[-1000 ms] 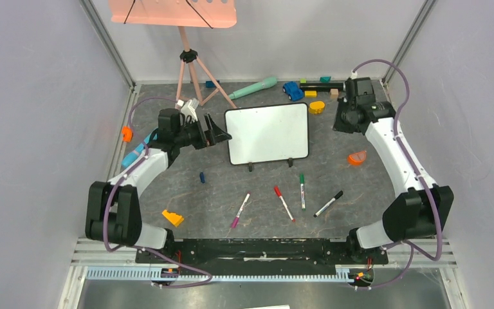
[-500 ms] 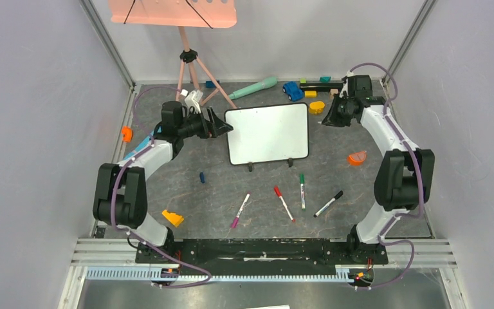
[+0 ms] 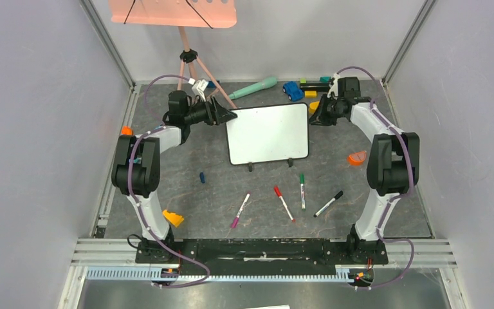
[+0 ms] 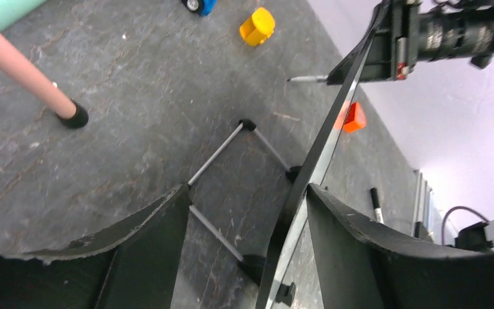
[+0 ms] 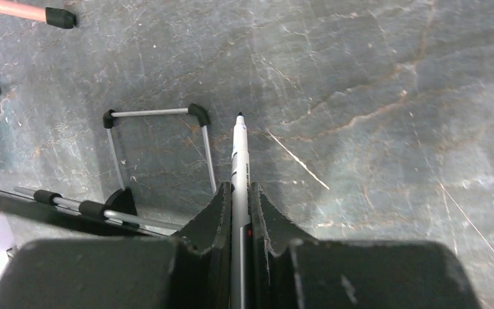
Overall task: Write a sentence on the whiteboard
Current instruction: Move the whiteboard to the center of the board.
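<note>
The whiteboard [image 3: 268, 134] stands in the middle of the table, and its face is blank in the top view. No sentence shows on it. My left gripper [image 3: 227, 114] is open at the board's top left corner. In the left wrist view the board's thin black edge [image 4: 325, 148] runs between my left gripper's [image 4: 247, 193] spread fingers, close to the right one. My right gripper [image 3: 315, 111] is at the board's top right corner, shut on a marker [image 5: 239, 161] whose bare tip points forward. The board's wire back legs [image 5: 157, 112] lie ahead of it.
Purple [image 3: 240, 210], red [image 3: 283, 203], green [image 3: 301, 190] and black [image 3: 329, 203] markers lie in front of the board, with a blue cap [image 3: 202, 177] to the left. The pink music stand's tripod [image 3: 190, 71] stands behind the left gripper. Toys line the back edge, among them a blue car [image 3: 292, 90].
Both arms have swung toward the back and inward. The left gripper moved from the board's left edge up to its top left corner. The right gripper moved in to the top right corner.
</note>
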Available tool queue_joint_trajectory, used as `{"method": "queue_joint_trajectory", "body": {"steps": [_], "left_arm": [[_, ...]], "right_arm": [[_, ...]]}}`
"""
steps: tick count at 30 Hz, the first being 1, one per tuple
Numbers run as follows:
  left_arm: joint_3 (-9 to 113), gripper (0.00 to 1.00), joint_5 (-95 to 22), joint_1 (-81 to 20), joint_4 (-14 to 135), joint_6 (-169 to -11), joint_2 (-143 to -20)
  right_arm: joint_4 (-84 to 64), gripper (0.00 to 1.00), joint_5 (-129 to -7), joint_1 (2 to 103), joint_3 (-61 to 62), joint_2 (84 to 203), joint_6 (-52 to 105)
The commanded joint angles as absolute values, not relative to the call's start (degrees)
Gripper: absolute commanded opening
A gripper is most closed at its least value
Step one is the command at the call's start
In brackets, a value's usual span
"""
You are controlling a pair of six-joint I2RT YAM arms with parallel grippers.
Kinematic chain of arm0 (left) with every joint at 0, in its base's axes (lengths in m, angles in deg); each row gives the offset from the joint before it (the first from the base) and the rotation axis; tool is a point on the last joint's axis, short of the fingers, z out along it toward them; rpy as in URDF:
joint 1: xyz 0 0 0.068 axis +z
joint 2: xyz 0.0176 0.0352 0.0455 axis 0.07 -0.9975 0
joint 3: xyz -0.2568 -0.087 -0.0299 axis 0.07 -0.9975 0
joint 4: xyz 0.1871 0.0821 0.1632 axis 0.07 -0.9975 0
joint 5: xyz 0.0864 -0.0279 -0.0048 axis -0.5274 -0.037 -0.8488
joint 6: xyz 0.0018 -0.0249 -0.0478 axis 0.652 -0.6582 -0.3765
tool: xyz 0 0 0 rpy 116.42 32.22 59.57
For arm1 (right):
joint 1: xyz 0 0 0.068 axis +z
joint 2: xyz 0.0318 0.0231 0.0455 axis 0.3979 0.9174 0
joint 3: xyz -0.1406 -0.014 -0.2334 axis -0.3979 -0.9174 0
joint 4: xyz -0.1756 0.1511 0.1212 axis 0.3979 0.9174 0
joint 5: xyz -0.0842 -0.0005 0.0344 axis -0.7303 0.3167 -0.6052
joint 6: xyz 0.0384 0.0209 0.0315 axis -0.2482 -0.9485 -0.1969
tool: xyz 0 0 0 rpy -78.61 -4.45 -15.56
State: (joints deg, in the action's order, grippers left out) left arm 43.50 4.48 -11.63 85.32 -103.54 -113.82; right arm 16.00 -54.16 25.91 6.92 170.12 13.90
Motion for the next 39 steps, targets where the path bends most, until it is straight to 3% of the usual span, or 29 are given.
{"method": "queue_joint_trajectory", "body": {"steps": [1,13,20,39], "left_arm": [[48.8,0.72,9.9,-10.9,97.9,-111.9,-117.8],[45.8,0.57,17.7,-12.3,139.4,-142.3,-127.9],[41.8,0.45,19.6,-12.6,139.6,-141.7,-125.7],[36.5,0.3,22.9,-16.8,138.4,-141.4,-122.7]], "right_arm": [[16.4,0.0,-49.9,26.6,12.7,173.5,15.1],[17.9,0.0,-45.8,27.7,9.2,172.0,16.2],[18.1,0.0,-45.6,27.8,3.8,168.7,17.7],[18.1,0.0,-45.4,28.5,-8.6,158.2,19.8]]}}
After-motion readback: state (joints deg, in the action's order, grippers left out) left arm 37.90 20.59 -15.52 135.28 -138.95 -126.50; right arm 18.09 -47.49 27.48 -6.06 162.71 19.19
